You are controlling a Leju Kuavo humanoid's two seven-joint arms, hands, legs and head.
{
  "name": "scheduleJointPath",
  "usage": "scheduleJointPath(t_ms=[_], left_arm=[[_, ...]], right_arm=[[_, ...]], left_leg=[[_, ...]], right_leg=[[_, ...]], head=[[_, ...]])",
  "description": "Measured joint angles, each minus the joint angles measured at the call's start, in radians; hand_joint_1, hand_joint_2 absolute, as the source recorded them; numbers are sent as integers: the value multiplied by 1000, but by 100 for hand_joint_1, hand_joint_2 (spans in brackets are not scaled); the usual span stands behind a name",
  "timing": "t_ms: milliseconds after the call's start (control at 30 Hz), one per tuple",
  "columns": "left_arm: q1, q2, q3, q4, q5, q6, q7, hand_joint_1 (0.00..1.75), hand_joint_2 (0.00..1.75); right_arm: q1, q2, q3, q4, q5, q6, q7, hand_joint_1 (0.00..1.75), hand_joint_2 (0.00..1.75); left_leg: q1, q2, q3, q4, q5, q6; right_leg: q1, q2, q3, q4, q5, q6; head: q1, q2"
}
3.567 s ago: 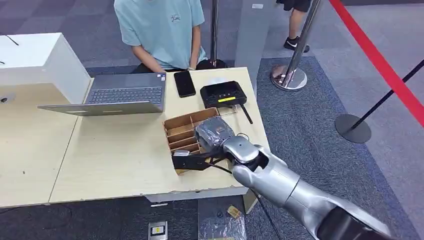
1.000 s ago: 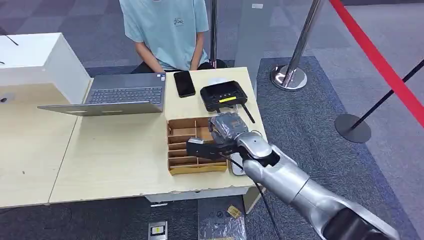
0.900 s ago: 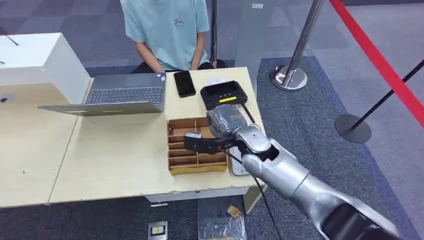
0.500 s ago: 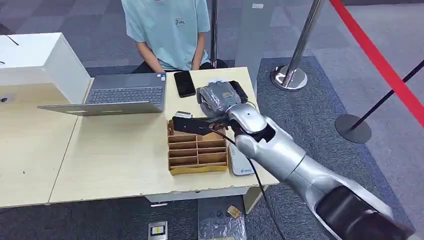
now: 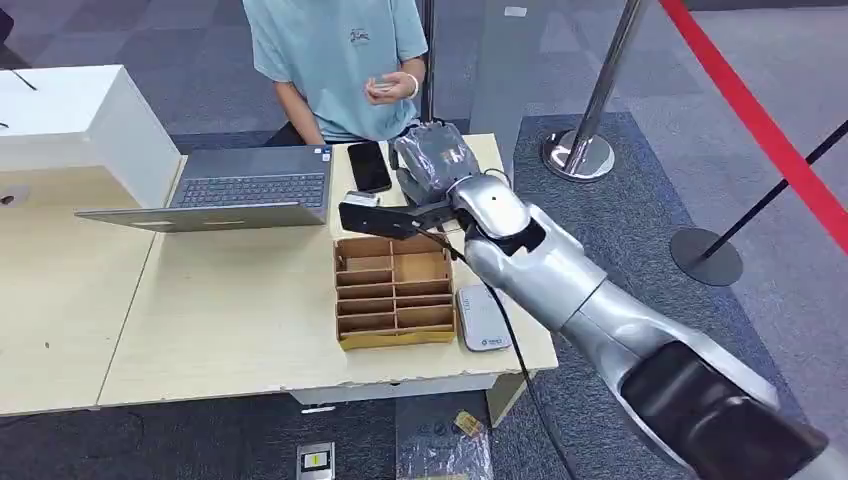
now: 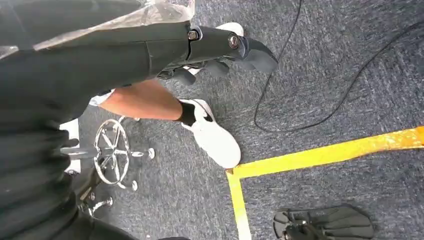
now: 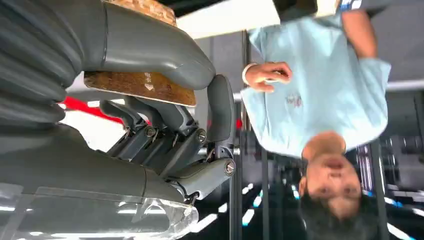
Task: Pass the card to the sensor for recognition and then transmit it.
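1. Now the right hand (image 5: 425,170) hangs above the far edge of the bench (image 5: 230,310), past the cardboard tray (image 5: 393,292), its fingers (image 7: 172,137) curled with the thumb pressing a brown card (image 7: 137,87) against them.
2. Judging by the card's place, lifted clear of the tray and held out at twelve o'clock toward the seated person (image 5: 335,60), the pick-up is done; whether the sensor has read it cannot be told.
3. What seems left is the handover: the person's hand (image 5: 392,85) is raised near the chest, apart from the card.
4. From the head view, a white device (image 5: 483,318) lies at three o'clock of the tray, with a laptop (image 5: 235,190) at ten o'clock and a phone (image 5: 368,165) beside it.
5. Up close, the right wrist view shows the card's printed face, which the head view hides behind the hand.
6. Meanwhile the left hand (image 6: 210,47) hangs over carpet (image 6: 325,75) and a yellow floor line (image 6: 320,155), fingers open, holding nothing.
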Motion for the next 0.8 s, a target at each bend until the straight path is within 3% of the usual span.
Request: scheduleJointPath(t_ms=[133,767,800], left_arm=[[0,-1,-10,0,-5,0,0,0,175],[-1,-7,-28,0,-7,-8,7,0,175],[-1,-8,-28,0,-7,-8,7,0,175]], right_arm=[[-24,10,-1,37,38,-32,-18,175,175],[-114,66,8,199,119,-30,-64,175,175],[-114,70,9,204,119,-31,-65,157,175]], left_leg=[[0,0,0,0,0,0],[0,0,0,0,0,0],[0,0,0,0,0,0]], right_leg=[[0,0,0,0,0,0],[0,0,0,0,0,0],[0,0,0,0,0,0]], head=[[0,0],[0,0],[0,0]])
